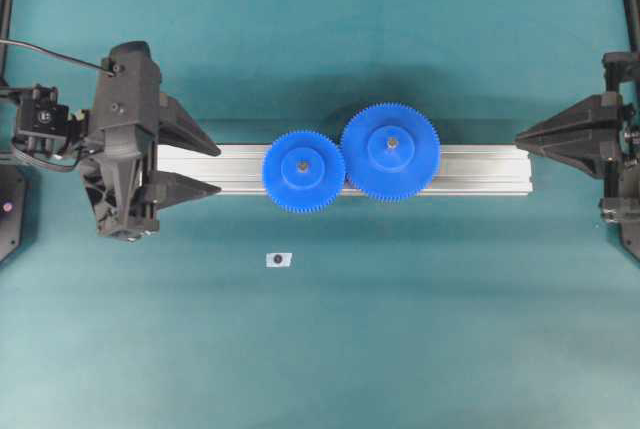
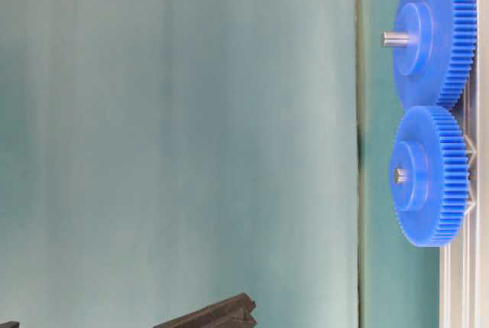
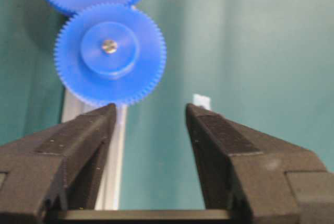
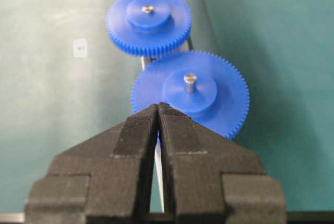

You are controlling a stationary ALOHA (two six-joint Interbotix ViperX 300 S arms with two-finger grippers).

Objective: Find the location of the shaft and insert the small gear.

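Everywhere, flat teal table (image 1: 420,329) surface.

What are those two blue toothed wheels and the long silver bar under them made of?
The small gear and the larger gear look like moulded plastic: uniform matte blue, with soft sheen on the hubs. The rail looks like brushed aluminium, pale silver with lengthwise ribs. The pins in the hubs appear to be bare grey metal.

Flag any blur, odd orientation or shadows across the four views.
Overhead: sharp, soft shadow above the large gear. Table-level: turned sideways, rail running vertically at right. Left wrist: soft focus, small gear slightly blurred, hand fingers close. Right wrist: hand sharp, far gear softer.
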